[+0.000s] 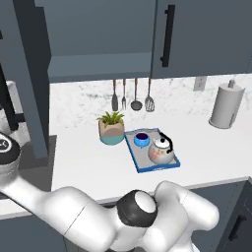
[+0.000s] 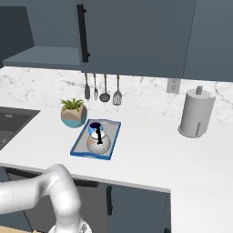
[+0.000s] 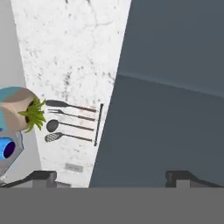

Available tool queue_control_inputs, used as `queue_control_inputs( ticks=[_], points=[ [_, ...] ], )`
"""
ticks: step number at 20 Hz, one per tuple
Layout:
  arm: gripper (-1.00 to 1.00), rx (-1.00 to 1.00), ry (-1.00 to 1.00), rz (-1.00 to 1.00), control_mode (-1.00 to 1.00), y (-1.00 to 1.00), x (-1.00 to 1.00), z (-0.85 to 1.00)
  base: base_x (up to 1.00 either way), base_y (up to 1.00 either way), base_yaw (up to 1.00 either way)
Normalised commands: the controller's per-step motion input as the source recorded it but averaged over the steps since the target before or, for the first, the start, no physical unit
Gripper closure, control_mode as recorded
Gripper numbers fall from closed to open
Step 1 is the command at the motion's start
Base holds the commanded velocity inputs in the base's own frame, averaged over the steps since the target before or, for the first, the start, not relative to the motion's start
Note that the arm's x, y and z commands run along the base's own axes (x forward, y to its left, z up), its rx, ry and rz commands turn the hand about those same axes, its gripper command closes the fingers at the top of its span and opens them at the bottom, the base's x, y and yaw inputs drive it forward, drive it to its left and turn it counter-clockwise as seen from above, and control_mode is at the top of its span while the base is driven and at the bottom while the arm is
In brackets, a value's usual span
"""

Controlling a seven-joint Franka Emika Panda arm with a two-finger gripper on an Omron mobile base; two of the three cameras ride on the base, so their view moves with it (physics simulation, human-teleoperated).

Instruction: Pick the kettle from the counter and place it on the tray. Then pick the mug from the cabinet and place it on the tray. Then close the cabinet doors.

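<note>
- With the hand camera rolled sideways, I see my gripper (image 3: 111, 177) spread wide with nothing between its tips, facing the cabinet (image 3: 175, 87) and wall.
- My arm (image 1: 123, 221) folds low at the near counter (image 1: 206, 147) edge.
- Kettle (image 1: 161, 149) and mug (image 1: 141, 139) both sit on the tray (image 1: 134, 155), mid-counter, mug toward the wall.
- One cabinet door (image 1: 29, 74) stands open at my left.
</note>
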Motion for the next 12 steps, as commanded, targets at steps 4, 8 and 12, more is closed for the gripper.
queue_control_inputs(
  ticks=[4,8,12],
  points=[
    [-1.0,0.2,0.05,0.0,-1.0,-0.98,0.8,-0.09,0.0,0.0,0.0],
    [-1.0,0.21,0.04,0.0,-1.0,-0.99,0.85,-0.03,0.0,0.0,0.0],
    [-1.0,0.2,0.02,0.0,-1.0,-0.98,0.85,-0.01,0.0,0.0,0.0]
  ],
)
